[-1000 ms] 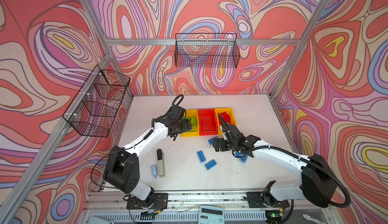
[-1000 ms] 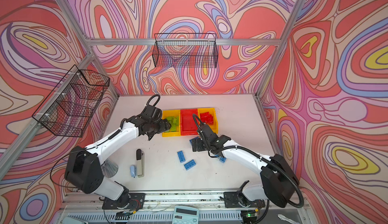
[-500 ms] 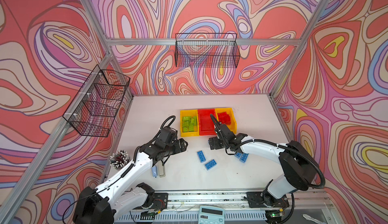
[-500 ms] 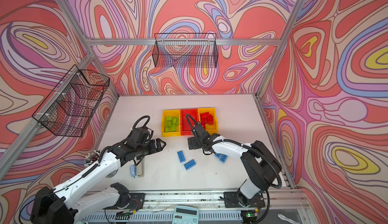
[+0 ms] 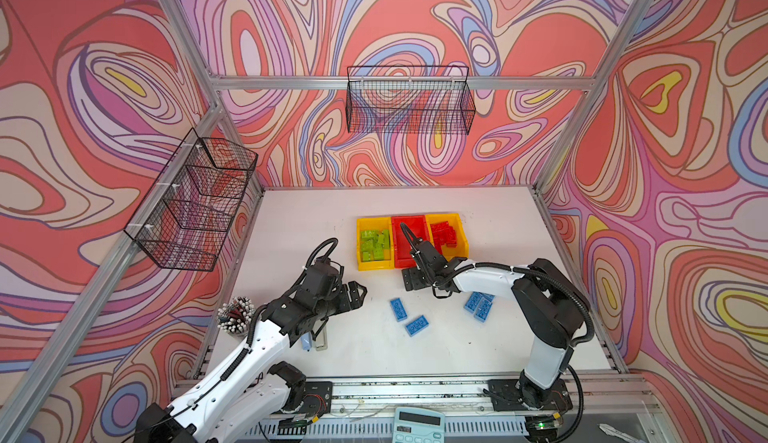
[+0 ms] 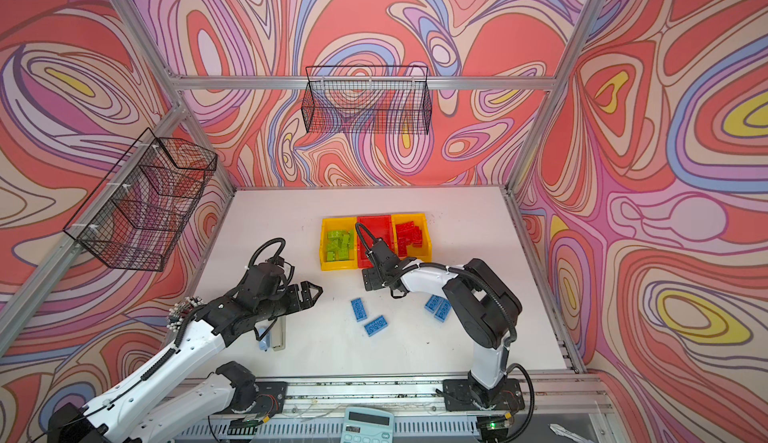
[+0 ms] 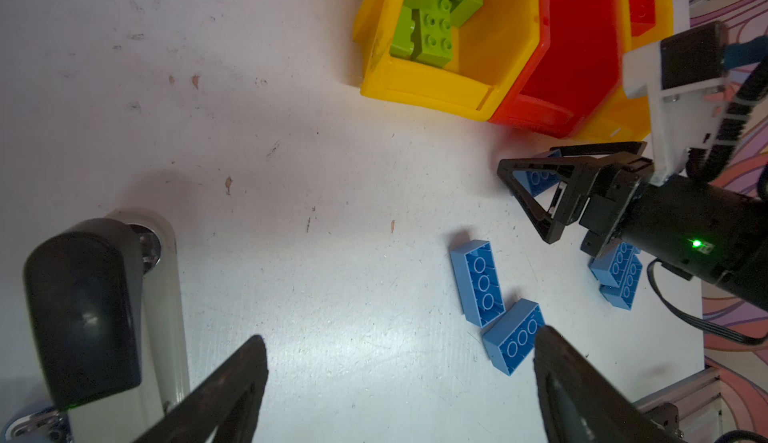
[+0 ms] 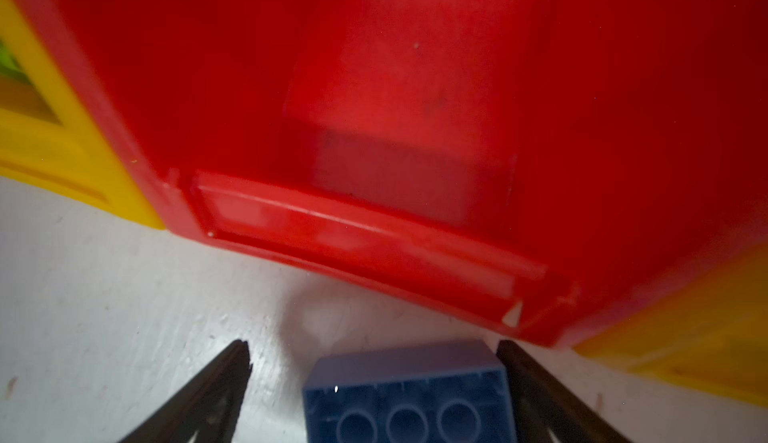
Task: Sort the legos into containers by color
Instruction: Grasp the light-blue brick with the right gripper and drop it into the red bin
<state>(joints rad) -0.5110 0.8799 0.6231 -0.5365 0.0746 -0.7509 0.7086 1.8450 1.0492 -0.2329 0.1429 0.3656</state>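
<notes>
- Top views both lay out the white desk [image 5: 415, 362]: three containers in a row at the back, blue legos loose in front.
- Left tool [image 5: 355, 295] hangs over bare desk, jaws wide apart and carrying nothing, short of the loose blue bricks. My read: it is waiting its turn.
- Right tool [image 8: 372, 351] is the one at work. It sits low, just in front of the red container [image 5: 409, 229], jaws apart and straddling one brick, not yet clamped.
- Containers next: the left yellow container [image 5: 360, 268] holds the green bricks and the right yellow container [image 5: 464, 250] holds the red ones. The red one between them looks bare, so that is likely where blue belongs.
- Target brick [image 8: 407, 395] lies studs down, hollow side up, with its long side towards the red wall.
- In the right wrist view one finger sits right against its short end while the other stands well off.
- To do this well, shift sideways until the brick is centred, so that closing does not shove it along the desk.
- Squeeze along the length and settle low on the end walls, since smooth plastic could slip from a shallow hold.
- Lift clear of the red rim before going forward, because that front wall is very close.
- Two more blue bricks [image 5: 407, 317] lie mid-desk, and a small cluster [image 5: 480, 306] sits beside the right arm.
</notes>
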